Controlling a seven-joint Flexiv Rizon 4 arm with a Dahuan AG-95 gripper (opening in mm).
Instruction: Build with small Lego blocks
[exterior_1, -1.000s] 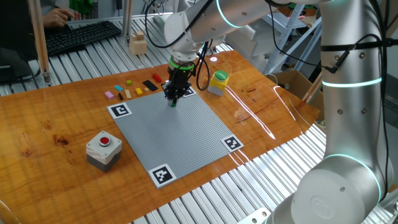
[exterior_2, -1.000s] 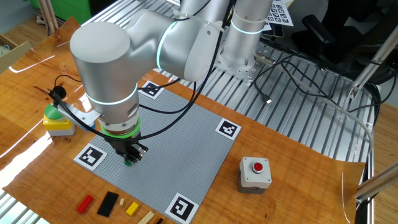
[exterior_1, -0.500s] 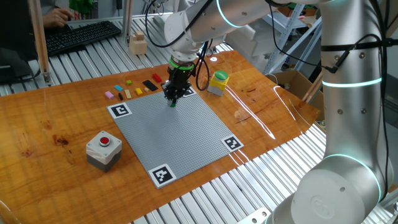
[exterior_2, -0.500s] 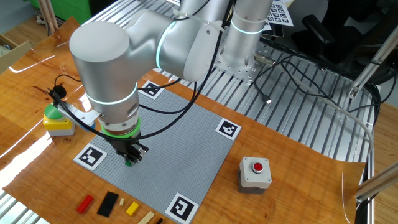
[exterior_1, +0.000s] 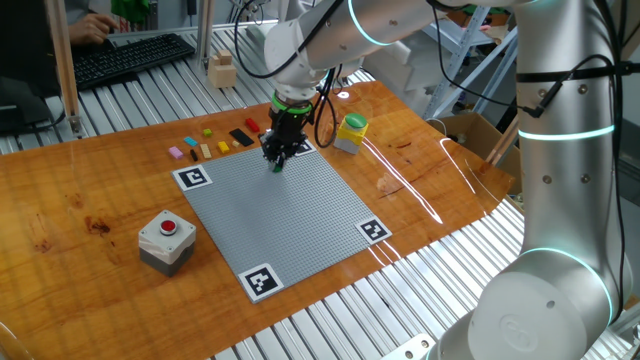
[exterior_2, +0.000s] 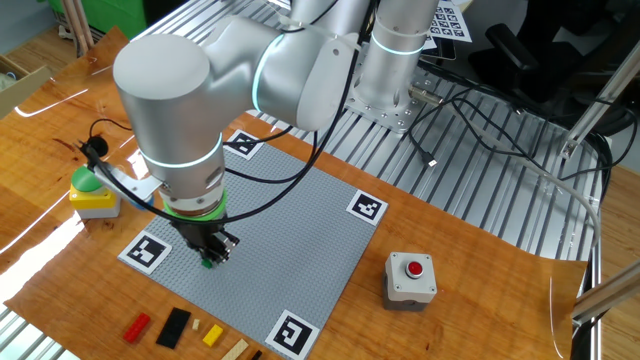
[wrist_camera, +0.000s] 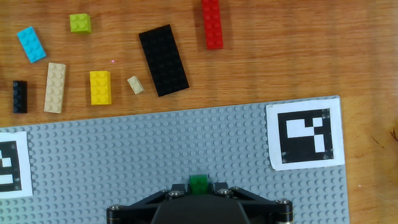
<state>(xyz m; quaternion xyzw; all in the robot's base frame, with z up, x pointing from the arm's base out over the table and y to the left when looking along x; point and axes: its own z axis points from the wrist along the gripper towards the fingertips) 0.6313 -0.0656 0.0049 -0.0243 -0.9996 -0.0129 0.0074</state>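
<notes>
My gripper (exterior_1: 278, 158) (exterior_2: 210, 256) (wrist_camera: 199, 186) stands upright over the far part of the grey baseplate (exterior_1: 290, 215) (exterior_2: 285, 225) (wrist_camera: 124, 155), tips down at the studs. A tiny green brick (wrist_camera: 199, 182) sits between its fingers, on or just above the plate. How tightly the jaws press it does not show. The other small Lego blocks lie loose on the wood beyond the plate: a red one (wrist_camera: 212, 23), a black plate (wrist_camera: 163, 51), a yellow one (wrist_camera: 100, 87), a tan one (wrist_camera: 55, 87), a blue one (wrist_camera: 31, 44) and a lime one (wrist_camera: 80, 23).
A grey box with a red button (exterior_1: 166, 240) (exterior_2: 412, 277) stands beside the baseplate. A yellow object with a green top (exterior_1: 352, 132) (exterior_2: 93, 192) stands near the gripper's corner. A pale wooden block (exterior_1: 221, 70) and a keyboard (exterior_1: 130, 57) lie beyond the table.
The arm and the green brick stay at the same spot on the baseplate; I see no clear movement of the fingers.
</notes>
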